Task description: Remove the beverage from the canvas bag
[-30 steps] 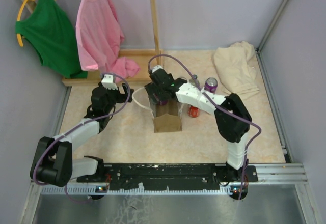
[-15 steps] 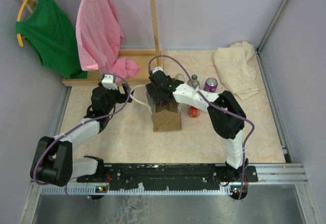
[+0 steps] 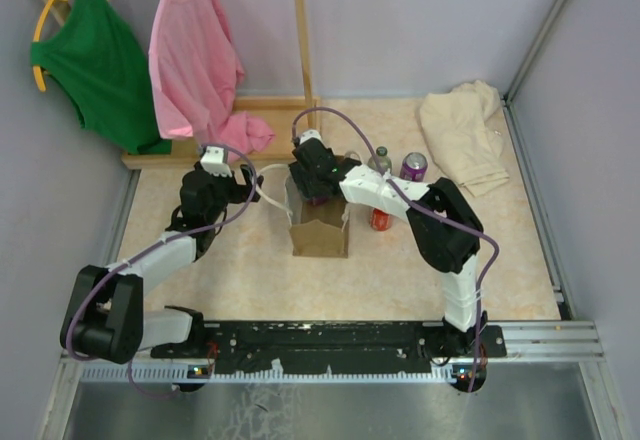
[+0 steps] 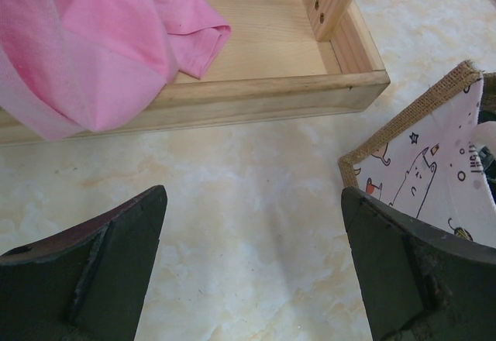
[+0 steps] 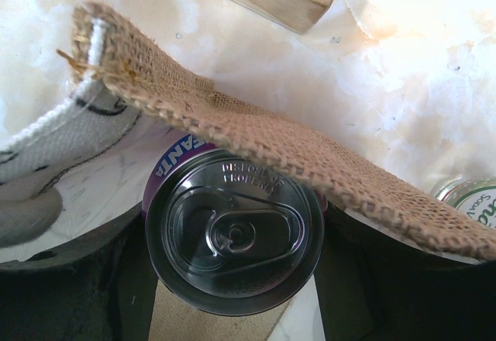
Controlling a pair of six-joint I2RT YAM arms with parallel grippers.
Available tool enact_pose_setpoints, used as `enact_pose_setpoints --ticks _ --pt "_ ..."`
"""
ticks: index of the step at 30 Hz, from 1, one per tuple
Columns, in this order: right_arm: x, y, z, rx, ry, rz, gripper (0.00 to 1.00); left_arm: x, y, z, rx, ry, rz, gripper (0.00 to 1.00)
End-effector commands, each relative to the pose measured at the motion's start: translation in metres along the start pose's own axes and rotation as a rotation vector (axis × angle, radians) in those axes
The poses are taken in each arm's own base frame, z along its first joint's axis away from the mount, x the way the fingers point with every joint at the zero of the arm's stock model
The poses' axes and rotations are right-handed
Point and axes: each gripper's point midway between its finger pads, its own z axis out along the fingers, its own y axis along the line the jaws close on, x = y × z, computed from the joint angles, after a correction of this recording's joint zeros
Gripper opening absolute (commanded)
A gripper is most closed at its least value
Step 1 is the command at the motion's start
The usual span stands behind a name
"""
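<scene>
The left tool [image 4: 252, 267] gapes wide and empty over the table [image 4: 232, 194], just beside the canvas bag [image 3: 320, 232], whose lining is printed with cartoon cats. The bag has slid slightly left since earlier. Inside it, the right tool [image 5: 232, 275] grips the purple beverage can [image 5: 235, 232] — "ANTA" legible — upright, lid up.
</scene>
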Motion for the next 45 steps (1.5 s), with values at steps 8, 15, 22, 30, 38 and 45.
enact_pose_setpoints --ticks 8,15,22,30,38,45 --pt "-0.072 0.015 -0.043 -0.047 -0.216 -0.087 0.00 -0.010 -0.001 -0.001 -0.002 -0.033 0.013 1.00" --pt "-0.114 0.024 -0.086 -0.033 -0.323 -0.120 0.00 -0.011 -0.003 -0.002 0.009 -0.040 0.008 1.00" --pt "-0.139 0.024 -0.118 -0.017 -0.379 -0.109 0.00 -0.013 -0.004 -0.003 0.015 -0.046 0.005 1.00" --pt "-0.169 0.011 -0.174 0.002 -0.462 -0.094 0.00 -0.014 -0.004 -0.006 0.011 -0.052 0.002 1.00" --pt "-0.195 -0.026 -0.263 0.028 -0.597 -0.032 0.00 -0.013 -0.005 -0.005 0.017 -0.051 -0.002 1.00" --pt "-0.188 -0.071 -0.318 0.132 -0.663 0.041 0.00 -0.013 -0.003 -0.005 0.010 -0.052 0.001 1.00"
